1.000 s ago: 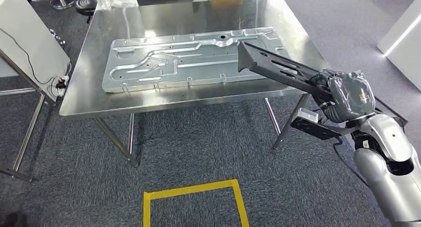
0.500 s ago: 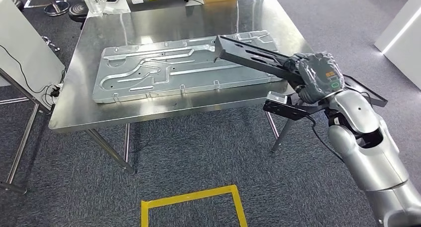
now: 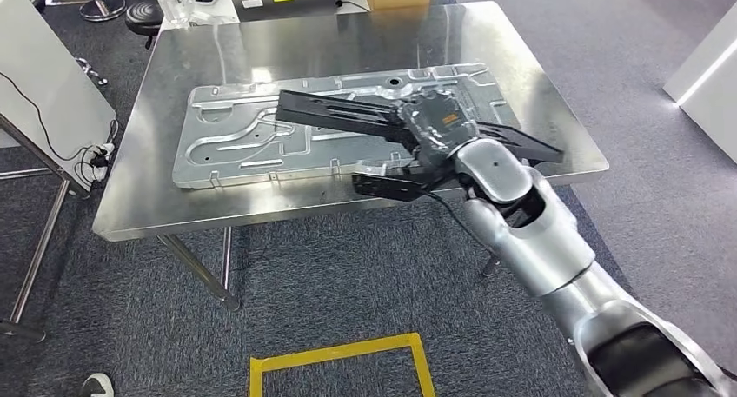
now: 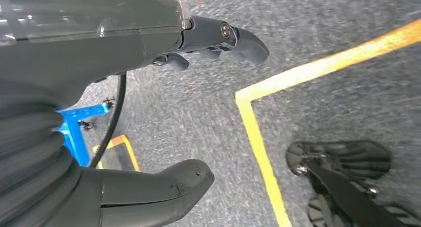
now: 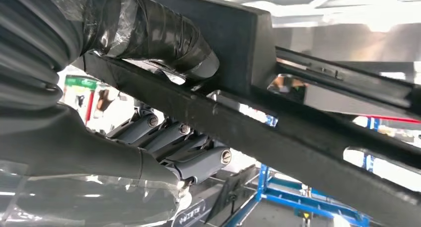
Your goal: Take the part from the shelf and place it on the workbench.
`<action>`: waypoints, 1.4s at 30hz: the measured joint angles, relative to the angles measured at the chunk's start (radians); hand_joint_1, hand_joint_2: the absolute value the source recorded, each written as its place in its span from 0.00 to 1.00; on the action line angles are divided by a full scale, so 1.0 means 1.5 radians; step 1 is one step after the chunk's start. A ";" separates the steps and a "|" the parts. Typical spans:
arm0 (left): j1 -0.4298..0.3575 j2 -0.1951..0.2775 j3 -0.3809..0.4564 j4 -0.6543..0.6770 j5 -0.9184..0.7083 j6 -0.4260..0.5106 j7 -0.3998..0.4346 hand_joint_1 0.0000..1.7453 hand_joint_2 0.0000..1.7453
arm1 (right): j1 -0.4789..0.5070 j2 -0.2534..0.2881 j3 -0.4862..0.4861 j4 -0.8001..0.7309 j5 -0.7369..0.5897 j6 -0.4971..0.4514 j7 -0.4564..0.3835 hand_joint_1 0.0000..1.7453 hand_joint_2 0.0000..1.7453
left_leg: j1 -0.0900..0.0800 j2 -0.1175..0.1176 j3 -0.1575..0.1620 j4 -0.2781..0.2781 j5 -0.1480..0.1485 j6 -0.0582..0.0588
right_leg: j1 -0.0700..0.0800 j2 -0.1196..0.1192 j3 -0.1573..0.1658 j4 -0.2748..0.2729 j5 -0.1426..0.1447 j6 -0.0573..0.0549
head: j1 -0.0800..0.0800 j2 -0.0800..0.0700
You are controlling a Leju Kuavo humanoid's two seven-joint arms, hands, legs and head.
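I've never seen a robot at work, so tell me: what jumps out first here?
A silver arm reaches in from the right, its right hand gripping a long black part over a steel workbench. Under it lies a big stamped metal panel. On the grey carpet in front, yellow tape marks a square.

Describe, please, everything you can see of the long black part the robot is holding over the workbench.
The black part is a long, flat, matte bar with slotted cut-outs along its length and a raised edge, plastic or coated metal by its look. The right hand grips it near the middle, thumb on one face and fingers on the other. It lies nearly level, slightly tilted, above the embossed metal sheet on the steel workbench. Whether it touches the sheet cannot be told.
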 joint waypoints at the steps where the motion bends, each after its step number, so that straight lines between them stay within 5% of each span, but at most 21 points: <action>1: -0.001 0.000 0.000 0.000 -0.002 0.000 0.000 0.00 1.00 | -0.005 0.016 0.012 0.014 0.005 -0.001 0.004 1.00 1.00 | 0.000 0.000 -0.001 0.002 -0.003 -0.003 | 0.002 0.000 0.006 -0.016 0.001 -0.004 | 0.000 0.000; 6: -0.003 -0.002 0.001 -0.001 -0.009 0.001 0.000 0.00 1.00 | -0.015 0.066 0.054 0.061 0.015 -0.001 0.007 1.00 1.00 | 0.004 0.000 -0.016 0.035 -0.025 -0.023 | 0.000 0.000 0.023 -0.036 -0.008 -0.020 | -0.001 0.000; 9: -0.001 -0.002 0.001 -0.001 -0.011 0.002 0.000 0.00 1.00 | -0.021 0.078 0.064 0.077 0.016 0.000 0.007 1.00 1.00 | 0.012 0.001 -0.088 0.160 -0.070 -0.036 | -0.001 -0.001 0.032 -0.038 -0.014 -0.024 | -0.001 0.000; 10: 0.000 -0.002 0.001 -0.001 -0.011 0.003 0.000 0.00 1.00 | -0.021 0.081 0.067 0.081 0.016 0.001 0.007 1.00 1.00 | 0.014 0.001 -0.108 0.188 -0.071 -0.039 | -0.002 -0.001 0.034 -0.038 -0.017 -0.023 | -0.001 0.000; 12: 0.001 -0.002 0.001 -0.001 -0.012 0.003 0.000 0.00 1.00 | -0.021 0.084 0.072 0.088 0.017 0.003 0.006 1.00 1.00 | 0.019 0.001 -0.111 0.168 -0.034 -0.043 | -0.005 0.000 0.043 -0.036 -0.024 -0.019 | -0.001 0.000; 14: 0.001 -0.002 0.001 -0.001 -0.012 0.003 0.000 0.00 1.00 | -0.023 0.086 0.074 0.093 0.018 0.005 0.005 1.00 1.00 | 0.022 0.001 -0.075 0.077 0.019 -0.046 | -0.008 0.002 0.053 -0.034 -0.033 -0.012 | -0.001 0.000; 16: 0.001 -0.002 0.002 -0.001 -0.013 0.003 0.000 0.00 1.00 | -0.028 0.089 0.075 0.096 0.018 0.006 0.005 1.00 1.00 | 0.020 0.000 -0.047 0.017 0.036 -0.041 | -0.007 0.004 0.056 -0.033 -0.038 -0.004 | -0.001 0.000; 20: 0.001 -0.002 0.004 -0.001 -0.013 0.003 0.000 0.00 1.00 | -0.032 0.090 0.077 0.102 0.019 0.008 0.005 1.00 1.00 | 0.017 0.000 -0.041 0.004 0.030 -0.020 | -0.007 0.004 0.056 -0.032 -0.046 0.011 | -0.001 0.000; 22: 0.001 -0.002 0.005 -0.001 -0.013 0.003 -0.001 0.00 1.00 | -0.035 0.090 0.077 0.102 0.021 0.011 0.004 1.00 1.00 | 0.017 0.000 -0.038 0.001 0.030 -0.010 | -0.007 0.002 0.032 0.019 -0.074 0.013 | -0.001 0.000; 25: 0.001 -0.002 0.007 -0.001 -0.013 0.002 -0.002 0.00 1.00 | -0.039 0.090 0.077 0.104 0.023 0.016 0.005 1.00 1.00 | 0.011 0.001 -0.034 0.002 0.025 -0.001 | -0.003 0.002 -0.042 0.149 -0.120 0.011 | -0.001 0.000; 27: 0.001 -0.002 0.008 -0.001 -0.013 0.001 -0.003 0.00 1.00 | -0.039 0.089 0.077 0.105 0.024 0.019 0.005 1.00 1.00 | 0.006 0.000 -0.028 0.003 0.019 0.002 | 0.000 0.002 -0.052 0.146 -0.092 0.005 | -0.001 0.000; 29: 0.002 -0.004 0.009 -0.001 -0.014 0.001 -0.004 0.00 1.00 | -0.042 0.089 0.077 0.105 0.025 0.022 0.005 1.00 1.00 | 0.002 0.000 -0.019 0.004 0.012 0.002 | 0.006 0.001 -0.020 0.061 -0.036 -0.007 | -0.001 0.000; 31: 0.001 -0.006 0.009 0.000 -0.016 0.000 -0.005 0.00 1.00 | -0.047 0.089 0.077 0.105 0.026 0.023 0.006 1.00 1.00 | -0.001 0.000 -0.015 0.005 0.007 -0.001 | 0.012 -0.001 0.010 -0.010 -0.008 -0.017 | -0.001 0.000; 36: 0.000 -0.006 0.010 -0.001 -0.018 0.000 -0.007 0.00 1.00 | -0.051 0.088 0.077 0.105 0.027 0.024 0.006 1.00 1.00 | 0.001 0.002 -0.019 0.020 -0.008 -0.018 | 0.008 0.000 0.029 -0.042 -0.007 -0.027 | -0.001 0.000; 40: 0.001 -0.006 0.010 -0.001 -0.019 -0.001 -0.008 0.00 1.00 | -0.051 0.089 0.077 0.105 0.027 0.025 0.006 1.00 1.00 | 0.011 0.002 -0.101 0.171 -0.065 -0.034 | 0.004 0.000 0.044 -0.047 -0.014 -0.030 | -0.001 0.000; 42: 0.002 -0.006 0.010 -0.001 -0.020 -0.001 -0.008 0.00 1.00 | -0.050 0.089 0.078 0.106 0.027 0.027 0.007 1.00 1.00 | 0.017 0.002 -0.117 0.179 -0.043 -0.040 | 0.002 0.001 0.051 -0.046 -0.021 -0.027 | -0.001 0.000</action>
